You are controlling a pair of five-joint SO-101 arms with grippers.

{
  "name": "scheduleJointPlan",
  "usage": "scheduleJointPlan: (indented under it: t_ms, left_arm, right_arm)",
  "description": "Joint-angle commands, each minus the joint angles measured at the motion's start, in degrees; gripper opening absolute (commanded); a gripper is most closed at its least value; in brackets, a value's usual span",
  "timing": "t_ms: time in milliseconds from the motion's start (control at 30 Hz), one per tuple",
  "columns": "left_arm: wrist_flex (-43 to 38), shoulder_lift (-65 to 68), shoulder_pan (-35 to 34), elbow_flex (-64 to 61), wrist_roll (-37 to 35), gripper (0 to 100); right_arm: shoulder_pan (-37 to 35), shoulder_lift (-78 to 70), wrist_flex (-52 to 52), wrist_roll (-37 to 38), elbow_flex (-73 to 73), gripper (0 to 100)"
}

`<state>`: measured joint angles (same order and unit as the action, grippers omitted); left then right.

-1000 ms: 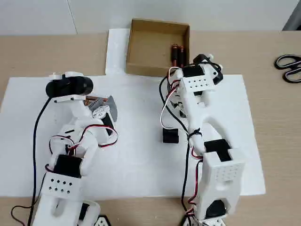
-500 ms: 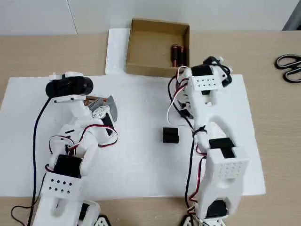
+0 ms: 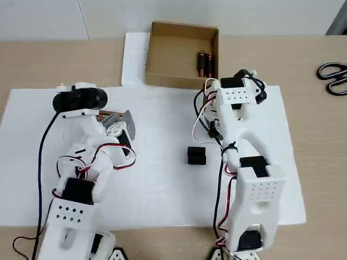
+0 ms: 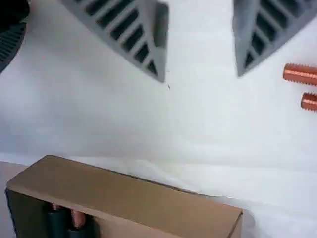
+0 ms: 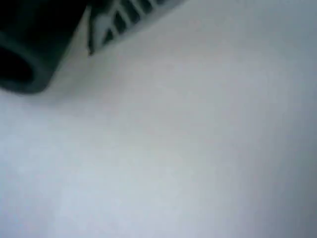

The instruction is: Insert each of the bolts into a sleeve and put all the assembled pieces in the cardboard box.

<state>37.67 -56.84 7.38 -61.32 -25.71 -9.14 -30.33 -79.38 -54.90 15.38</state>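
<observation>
You see the wooden table (image 3: 43, 59) under a white paper sheet (image 3: 162, 184), with both arms on its near side; the cardboard box (image 3: 171, 54) sits at the far edge of the sheet, and two assembled pieces (image 3: 204, 63) lie by its right wall. The left gripper (image 4: 200, 72) hangs low over the paper, jaws apart and nothing between them; two copper bolts (image 4: 301, 74) lie just beside one finger. The right gripper (image 5: 114, 22) is low over the paper, close to a dark tube (image 5: 25, 54); whether its jaws are closed I cannot tell. Two black sleeves lie on the sheet between the arms; scissors (image 3: 332, 77) lie well apart at the right table edge.
</observation>
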Motion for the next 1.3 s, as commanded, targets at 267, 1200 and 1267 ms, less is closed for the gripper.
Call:
scheduleJointPlan:
  t_ms: [267, 1200, 1267]
  left_arm:
    - [-1.4, -0.9, 0.3, 0.1, 0.4, 9]
    - [-2.9, -1.1, 0.2, -0.7, 0.5, 9]
    - [-2.8, -1.1, 0.2, -0.9, 0.5, 9]
  right_arm:
    - [-0.8, 0.4, -0.9, 0.0, 1.4, 0.6]
    - [-19.7, 20.8, -18.9, 29.6, 11.1, 0.3]
    - [-19.4, 22.5, -18.9, 33.2, 8.7, 0.3]
